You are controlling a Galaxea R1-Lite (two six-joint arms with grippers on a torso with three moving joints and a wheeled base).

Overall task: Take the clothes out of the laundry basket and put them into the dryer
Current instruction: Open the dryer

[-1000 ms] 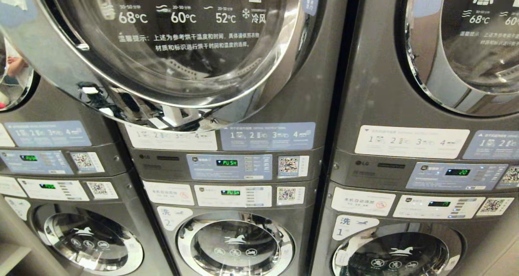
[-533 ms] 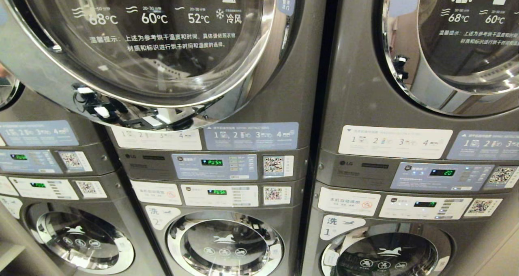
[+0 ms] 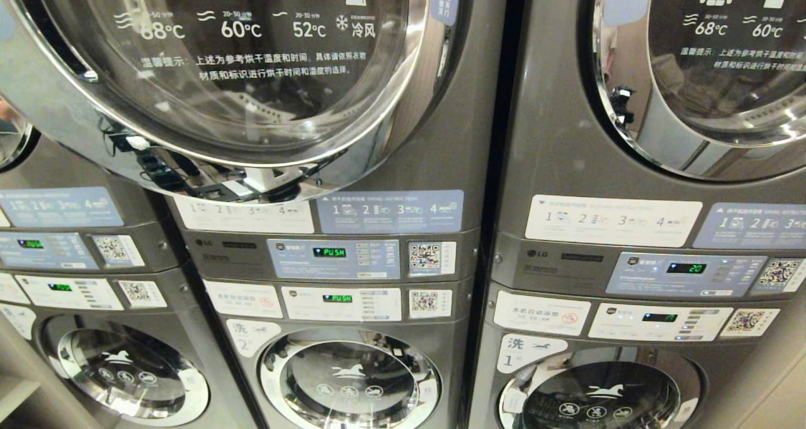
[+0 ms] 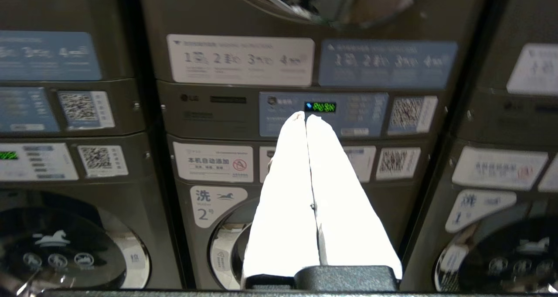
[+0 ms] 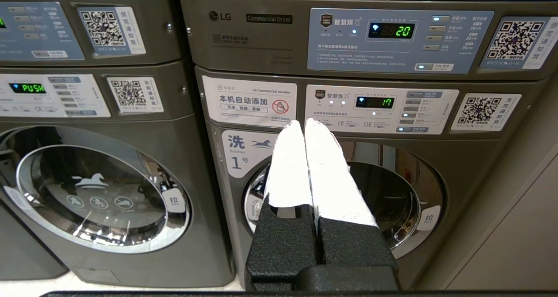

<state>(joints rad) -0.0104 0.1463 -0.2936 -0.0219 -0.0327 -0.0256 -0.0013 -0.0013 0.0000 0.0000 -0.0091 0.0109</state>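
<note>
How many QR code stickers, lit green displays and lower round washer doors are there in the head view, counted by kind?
White square QR code stickers: 6
Small lit green number displays: 6
Lower round chrome-rimmed glass washer doors: 3
Total: 15
</note>
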